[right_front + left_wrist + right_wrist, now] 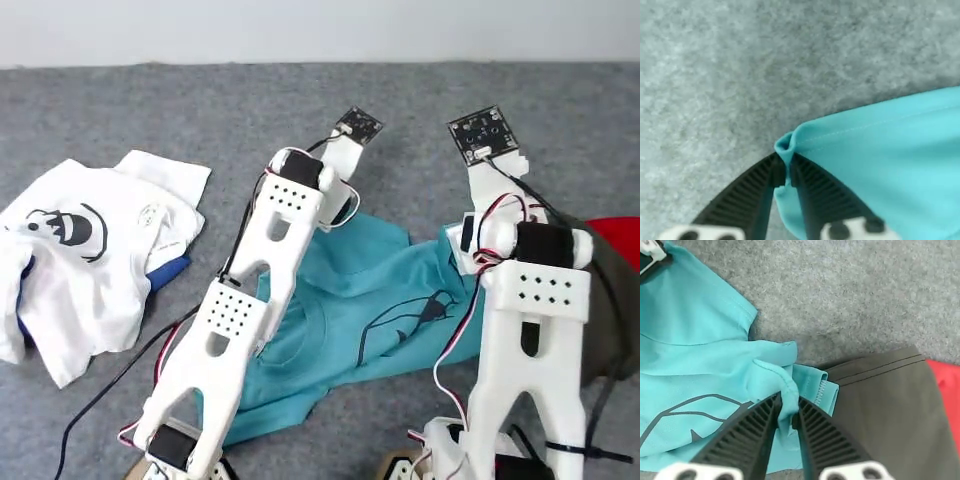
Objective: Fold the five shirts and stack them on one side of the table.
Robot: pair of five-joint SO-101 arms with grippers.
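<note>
High view: your teal cotton T-shirt with a dark line graphic (370, 300) lies rumpled on the grey carpet-like table cover (200, 110), between the two white arms and partly under them.

Left wrist view: your left gripper (785, 167) is clenched on a hemmed corner of the teal shirt (880, 165). A small fold of fabric is pinched between the black ribbed fingers (752, 192) and pokes out past the tips. Bare grey cover lies just beyond that corner.

Right wrist view: your right gripper (787, 405) is clenched on a bunched fold of the teal shirt (695, 340), at the edge that meets the dark olive-brown shirt (880, 410). The teal hem overlaps the dark shirt there, touching it.

Other garments, placed from the teal shirt:
- White T-shirt with a black skull-like print (90, 260): well apart, on the left arm's side, crumpled.
- Blue garment (170, 272): under the white shirt's edge nearest the teal shirt; only a strip shows.
- Dark olive-brown shirt (610, 320): touching, on the right arm's side.
- Red garment (615, 232): just beyond the dark shirt, on the side away from the teal one; whether it touches the teal fabric cannot be told.
</note>
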